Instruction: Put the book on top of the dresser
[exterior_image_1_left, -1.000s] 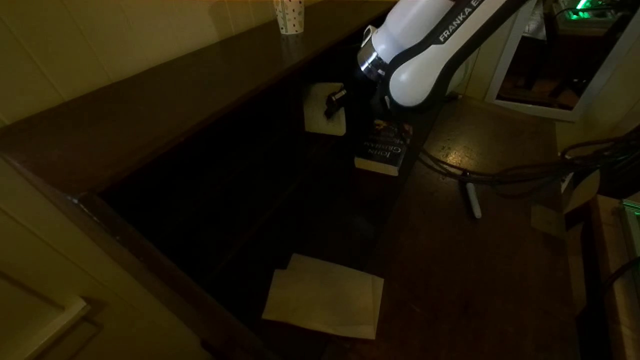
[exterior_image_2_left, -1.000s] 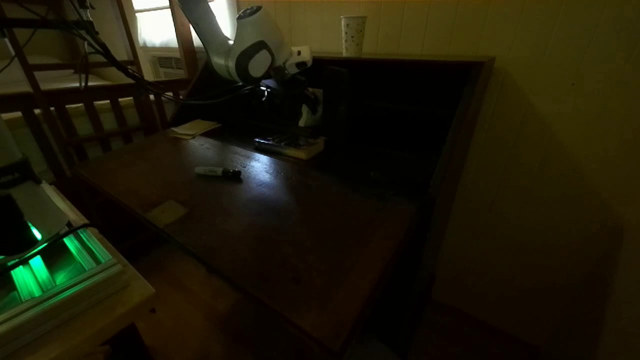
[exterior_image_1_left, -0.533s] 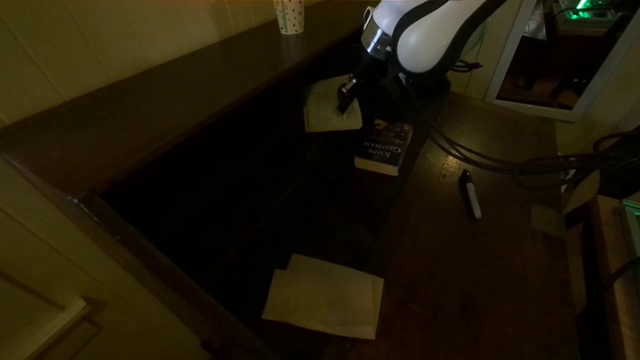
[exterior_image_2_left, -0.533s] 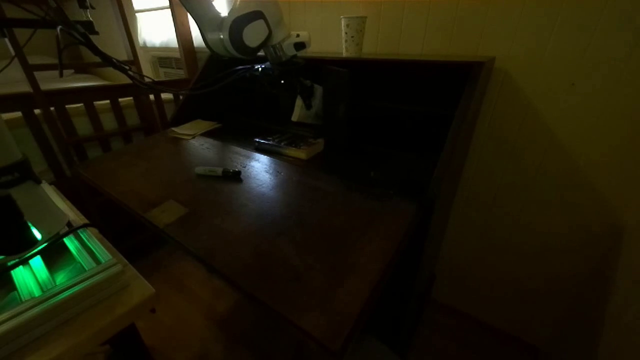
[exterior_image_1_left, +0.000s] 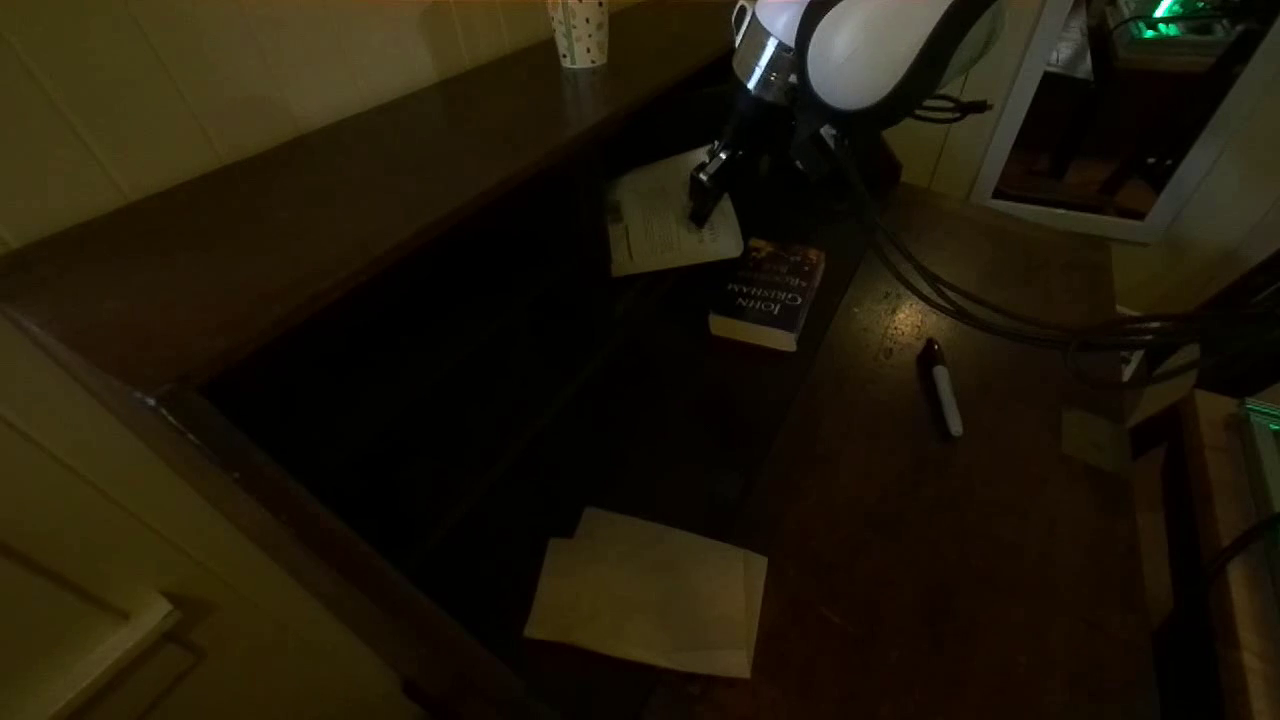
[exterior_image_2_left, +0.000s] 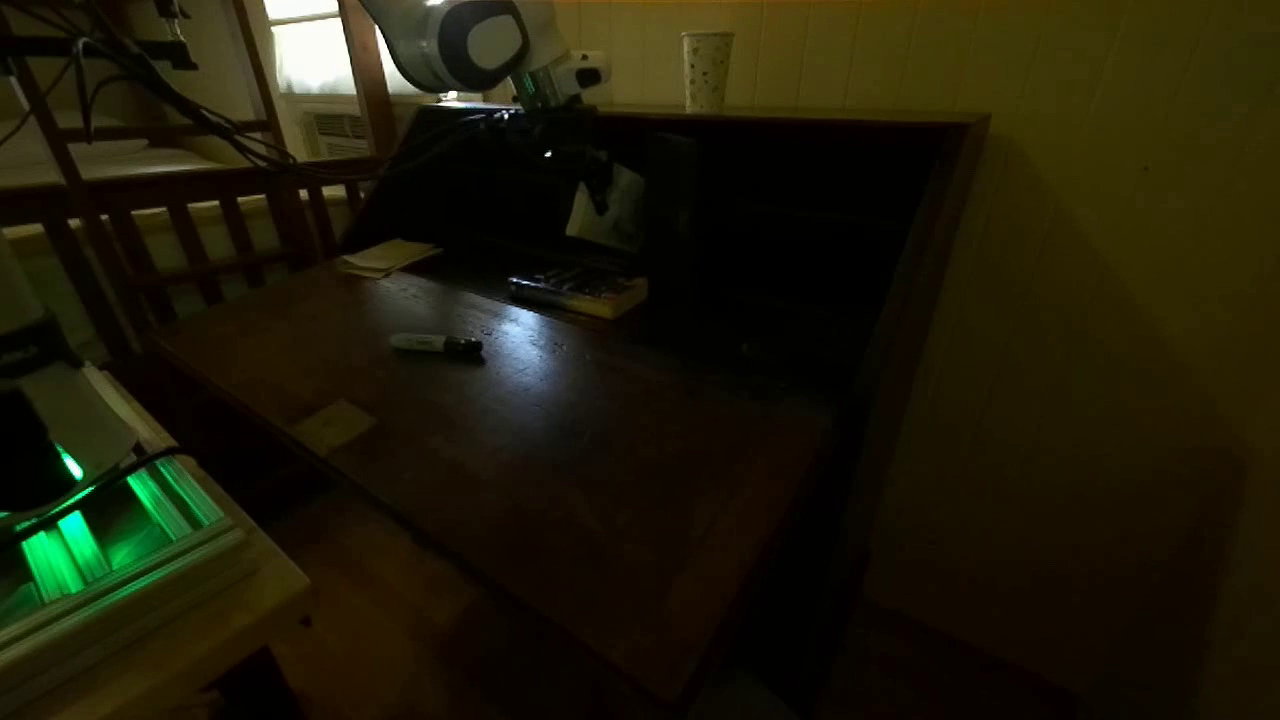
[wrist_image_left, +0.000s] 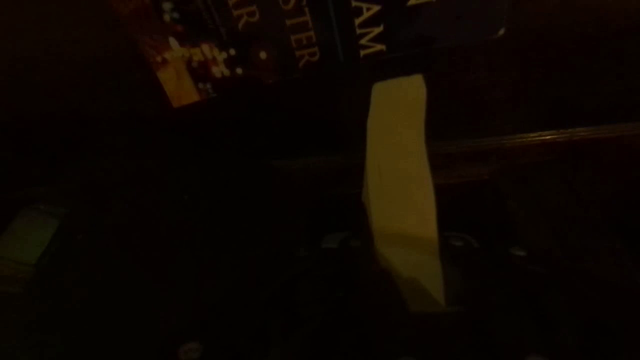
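Note:
The pale book (exterior_image_1_left: 655, 215) is held on edge, tilted, in front of the dark front of the dresser (exterior_image_1_left: 380, 150). It also shows in an exterior view (exterior_image_2_left: 615, 205), above the dark-covered book. My gripper (exterior_image_1_left: 703, 195) is shut on the book's upper part, with a finger across the pale cover; it also shows in an exterior view (exterior_image_2_left: 600, 185). In the wrist view the book's thick page edge (wrist_image_left: 400, 155) stands between the two dark fingers (wrist_image_left: 402, 242). The dresser's flat top also shows edge-on (exterior_image_2_left: 820, 116), higher than the book.
A dotted paper cup (exterior_image_1_left: 580, 35) stands on the dresser top. A dark-covered book (exterior_image_1_left: 768, 295) lies below the held book. A marker (exterior_image_1_left: 942, 388) lies on the brown desk surface (exterior_image_2_left: 560, 450). Pale sheets (exterior_image_1_left: 650, 595) lie at the desk's end. Cables (exterior_image_1_left: 1000, 320) hang from the arm.
The gripper and the pale book have risen a little and shifted away from the cup's side. The book has gone from nearly upright to tilted, and more of its cover shows.

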